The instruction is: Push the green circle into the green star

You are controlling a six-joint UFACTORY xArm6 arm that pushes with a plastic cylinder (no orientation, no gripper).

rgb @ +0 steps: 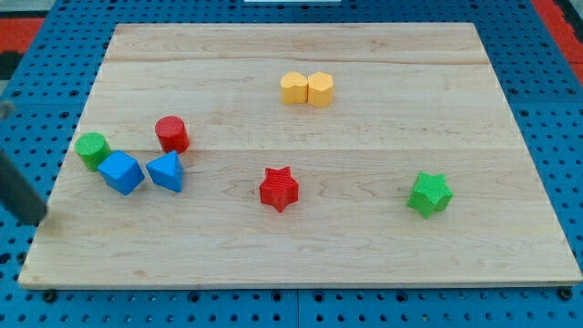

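The wooden tabletop (301, 246) fills most of the view, sitting on a blue perforated base (556, 109). At the view's left edge a dark, blurred rod (18, 187) slants down across the tabletop's left border; my tip (36, 221) ends there, just off the wood's left edge, below and to the left of the green circle (92, 148). There is a hand on this arm, but only the rod shows.

The green circle stands near the left edge, just beside a blue cube-like block (121, 172). Right of that lies a blue triangular block (167, 170), with a red cylinder (171, 134) above it. Two yellow blocks (307, 88) touch each other near the top centre. A red star (279, 189) sits mid-board. The green star (429, 193) lies far to the right, well apart from the green circle.
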